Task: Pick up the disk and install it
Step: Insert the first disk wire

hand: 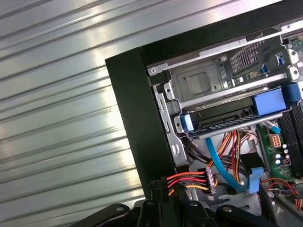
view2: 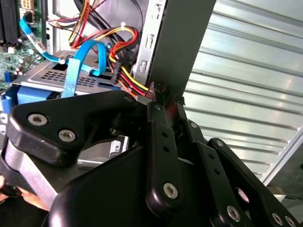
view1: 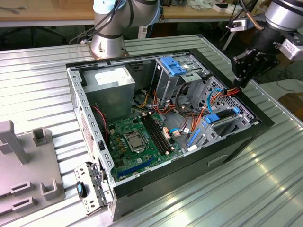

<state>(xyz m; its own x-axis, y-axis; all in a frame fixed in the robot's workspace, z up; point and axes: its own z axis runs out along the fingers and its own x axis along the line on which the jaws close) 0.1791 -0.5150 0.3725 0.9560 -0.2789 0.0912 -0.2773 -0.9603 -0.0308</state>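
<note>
The disk [view1: 223, 118], dark with bright blue carrier rails, lies in the drive cage at the open computer case's [view1: 80, 113] corner on the exterior view's right. In the first wrist view the disk [hand: 222, 118] sits between its blue rail ends, under a grey metal bracket. My gripper [view1: 240, 84] hangs over the case's black outer wall beside that cage, apart from the disk. Its fingertips [view2: 157, 109] stand slightly apart against the wall's edge, next to a connector with red, yellow and black wires [view2: 128, 78]. In the first wrist view my gripper [hand: 166, 187] is partly open.
A light-blue latch plate [view1: 173, 65] tops the far drive bay. The grey box with a white label [view1: 111, 80] and the green motherboard [view1: 137, 139] fill the case. A blue flat cable [hand: 222, 163] loops below the disk. A grey fixture [view1: 23, 161] stands on the ribbed metal table [view1: 246, 184].
</note>
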